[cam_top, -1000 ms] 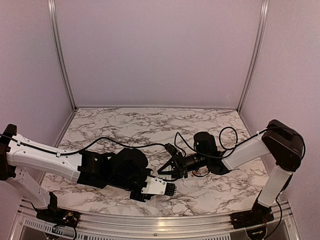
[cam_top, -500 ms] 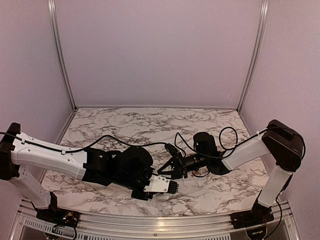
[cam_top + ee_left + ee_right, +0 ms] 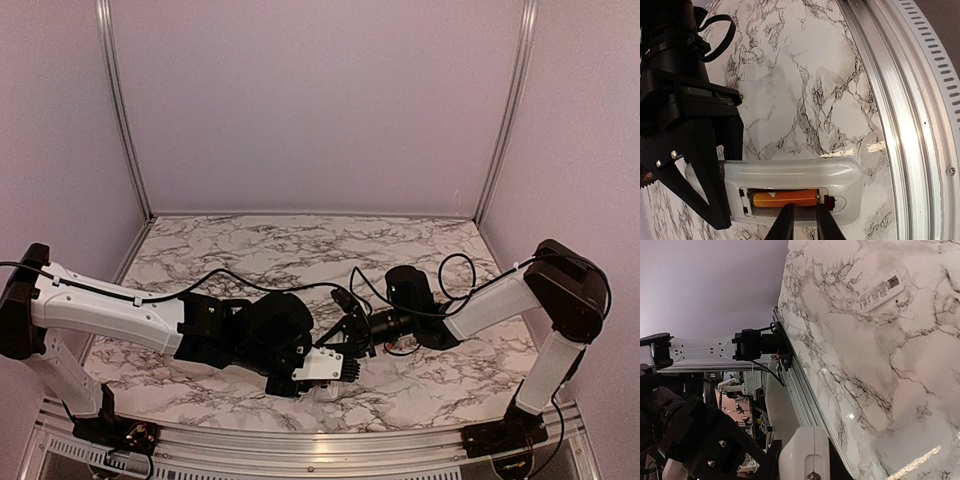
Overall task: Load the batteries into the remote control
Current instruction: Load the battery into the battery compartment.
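**A:** Start with the big things. Where is everything on the marble table (image 3: 250,250)?

**B:** The left arm (image 3: 120,315) and the right arm (image 3: 490,300) meet low over its near part, just inside the metal rail (image 3: 900,125). The remote control (image 3: 795,172) is between them with its back up and its battery bay uncovered. I cannot tell if it rests on the marble or hangs just above it.

**A:** Who has hold of it?

**B:** The right gripper (image 3: 332,342). In the left wrist view its black fingers (image 3: 705,195) straddle one end of the remote and are clamped across it, so that end is pinned.

**A:** And the left gripper (image 3: 804,210)?

**B:** It comes in from the long side of the bay. Its two fingers stand partly open with a clear gap between them. Nothing shows in that gap, but I cannot tell whether they pinch anything.

**A:** What about the batteries?

**B:** One orange battery (image 3: 785,198) lies lengthways in the bay, touching or just beside the left fingertips. No view shows the other one.

**A:** So which step is this?

**B:** I judge it to be seating the first cell (it looks level, though I cannot confirm that it is fully down). The next move probably calls for a light press along the cell while the right arm holds the remote steady. After that the second cell must be found and fetched. A flat white piece (image 3: 881,290) with a barcode label lies well apart on the table.
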Controlling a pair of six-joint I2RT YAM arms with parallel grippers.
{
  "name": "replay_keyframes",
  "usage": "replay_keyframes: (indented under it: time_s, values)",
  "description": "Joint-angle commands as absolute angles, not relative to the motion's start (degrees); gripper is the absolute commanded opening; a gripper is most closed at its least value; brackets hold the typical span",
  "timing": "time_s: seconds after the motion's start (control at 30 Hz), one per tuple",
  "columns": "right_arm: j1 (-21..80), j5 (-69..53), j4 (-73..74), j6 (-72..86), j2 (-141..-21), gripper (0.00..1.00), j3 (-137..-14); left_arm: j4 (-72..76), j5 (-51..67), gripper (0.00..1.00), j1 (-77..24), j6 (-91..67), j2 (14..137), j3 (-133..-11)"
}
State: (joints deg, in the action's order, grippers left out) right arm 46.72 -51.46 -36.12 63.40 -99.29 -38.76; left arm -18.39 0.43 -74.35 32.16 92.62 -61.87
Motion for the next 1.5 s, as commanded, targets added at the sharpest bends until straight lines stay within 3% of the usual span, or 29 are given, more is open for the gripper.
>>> replay_keyframes:
  time_s: [0.0, 0.23, 0.33, 0.53, 0.6, 0.63, 0.93, 1.2, 1.47]
  values:
    - [47.55, -53.39, -37.36, 63.05, -96.48, 0.0, -40.67, -18.08, -2.55, 0.19, -73.3, 29.69, 89.92, -60.29]
    - [46.98, -53.0, -37.83, 62.71, -96.41, 0.0, -40.43, -14.05, -4.96, 0.21, -73.39, 28.39, 82.34, -55.47]
    - [46.76, -52.76, -37.74, 62.5, -96.18, 0.0, -40.46, -13.34, -6.29, 0.29, -73.39, 25.94, 80.76, -54.07]
    - [46.33, -51.63, -38.33, 61.97, -96.09, 0.0, -40.4, -7.09, -10.25, 0.7, -73.05, 8.47, 78.03, -52.4]
    - [46.08, -51.26, -38.72, 61.78, -95.86, 0.0, -40.42, -4.34, -10.41, 0.96, -72.66, -0.05, 76.29, -51.19]
    - [45.95, -51.11, -38.75, 61.6, -95.74, 0.0, -40.57, -3.01, -10.2, 0.99, -72.45, -4.54, 75.49, -50.46]
    - [45.79, -50.85, -39.5, 60.52, -94.81, 0.0, -41.38, 9.63, -1.28, 0.99, -70.4, -30.17, 74.08, -44.23]
    - [45.79, -51.85, -41.52, 61.05, -94.0, 0.0, -41.78, 17.23, 2.26, 0.99, -69.65, -35.95, 74.65, -39.5]
    - [45.79, -52.17, -43.04, 62.26, -93.82, 0.0, -41.92, 18.82, 4.34, 0.8, -68.6, -40.71, 79.04, -40.24]
